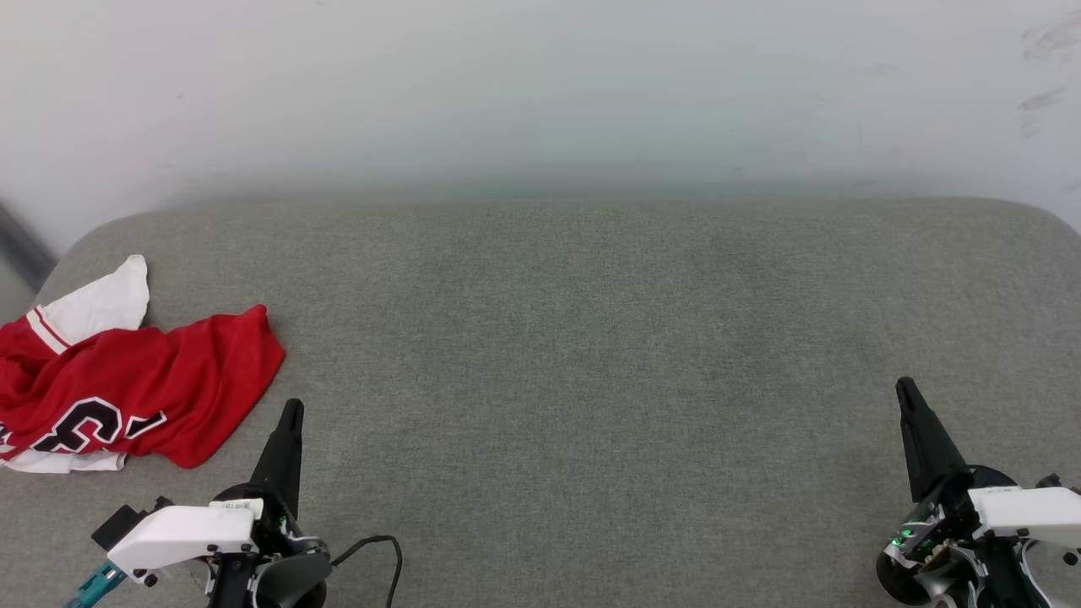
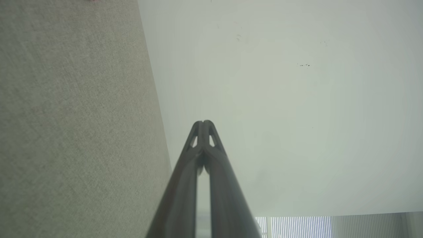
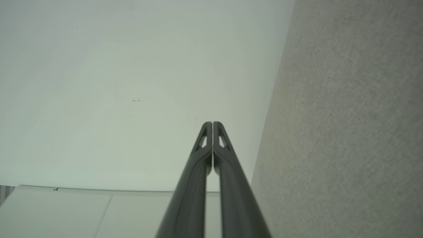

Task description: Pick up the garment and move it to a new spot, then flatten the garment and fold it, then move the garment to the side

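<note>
The garment (image 1: 160,384), a red jersey with a white sleeve and black white-outlined numerals, lies crumpled at the left edge of the grey cushioned surface (image 1: 591,338) in the head view. My left gripper (image 1: 292,409) is at the lower left, just right of the garment's hem and apart from it, fingers pressed together and empty. My right gripper (image 1: 904,388) is at the lower right, far from the garment, also shut with nothing in it. In the wrist views the left gripper (image 2: 203,123) and right gripper (image 3: 212,123) both show closed tips pointing at the pale wall.
A white wall (image 1: 540,84) rises behind the grey surface. The surface has rounded back corners; a dark strip (image 1: 17,241) shows past its far left corner. A black cable (image 1: 380,549) loops beside my left wrist. Broad bare fabric lies between the two grippers.
</note>
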